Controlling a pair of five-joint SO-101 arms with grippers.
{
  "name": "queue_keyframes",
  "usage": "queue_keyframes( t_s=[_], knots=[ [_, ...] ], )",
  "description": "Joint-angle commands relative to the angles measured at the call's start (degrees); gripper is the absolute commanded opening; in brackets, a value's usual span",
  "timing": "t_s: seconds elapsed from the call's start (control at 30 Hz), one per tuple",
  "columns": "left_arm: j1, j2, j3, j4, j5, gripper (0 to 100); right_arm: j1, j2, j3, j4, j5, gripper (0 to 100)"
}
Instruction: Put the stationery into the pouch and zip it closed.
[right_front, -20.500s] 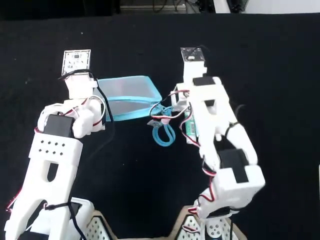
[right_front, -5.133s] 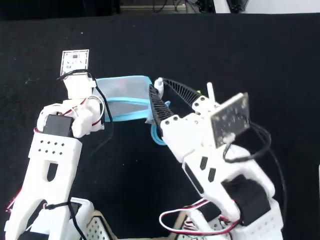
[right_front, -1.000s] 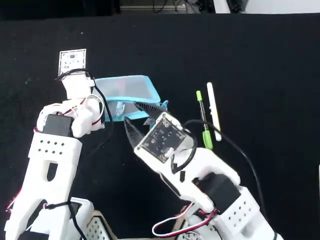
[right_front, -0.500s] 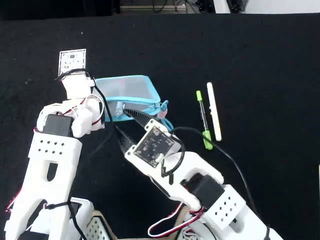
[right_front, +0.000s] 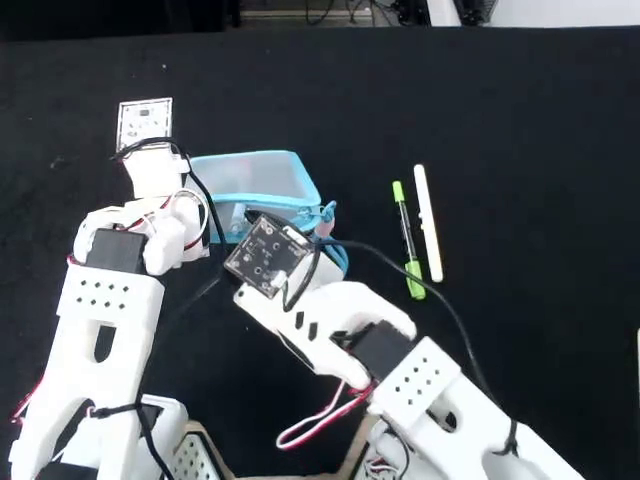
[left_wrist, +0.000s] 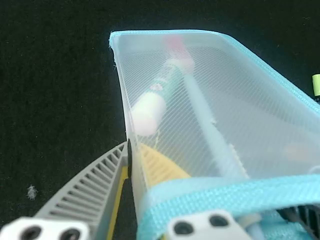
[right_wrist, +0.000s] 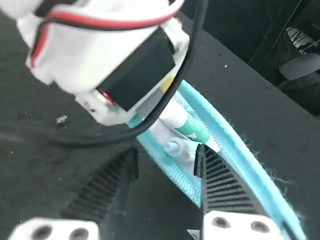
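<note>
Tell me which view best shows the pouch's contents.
Left wrist view: through the mesh pouch a white-capped marker and a pale pen show. The high view gives its outline; the right wrist view, its zipper edge.

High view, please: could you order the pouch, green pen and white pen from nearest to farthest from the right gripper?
1. The pouch, directly at the right gripper.
2. The green pen, farther to the right.
3. The white pen, just beyond the green pen.

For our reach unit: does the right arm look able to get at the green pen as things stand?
Probably yes: the green pen lies uncovered on the table, and the right gripper, at the pouch, is open.
</note>
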Motion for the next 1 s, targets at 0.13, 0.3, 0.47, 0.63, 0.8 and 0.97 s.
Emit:
queue_keyframes(
  t_s=[0.13,0.3,0.47,0.63,0.8,0.97],
  knots=[
    [-0.8,0.3,1.8,0.4,1.1,3,-0.2,0.4,-3.4,-3.6,-0.4,18.7],
    [-0.8,0.3,1.8,0.4,1.1,3,-0.2,0.4,-3.6,-3.6,-0.5,18.7],
    [-0.8,0.3,1.8,0.4,1.1,3,1.4,0.5,-3.5,-4.1,-0.3,8.7],
    [-0.8,0.3,1.8,0.4,1.1,3,4.7,0.3,-2.2,-7.6,-0.5,7.4],
    [-0.8,0.3,1.8,0.4,1.1,3,4.3,0.3,-2.1,-7.9,-3.1,4.7],
    [-0.8,0.3,1.8,0.4,1.1,3,4.4,0.3,-2.0,-7.5,-4.8,7.5]
  ],
)
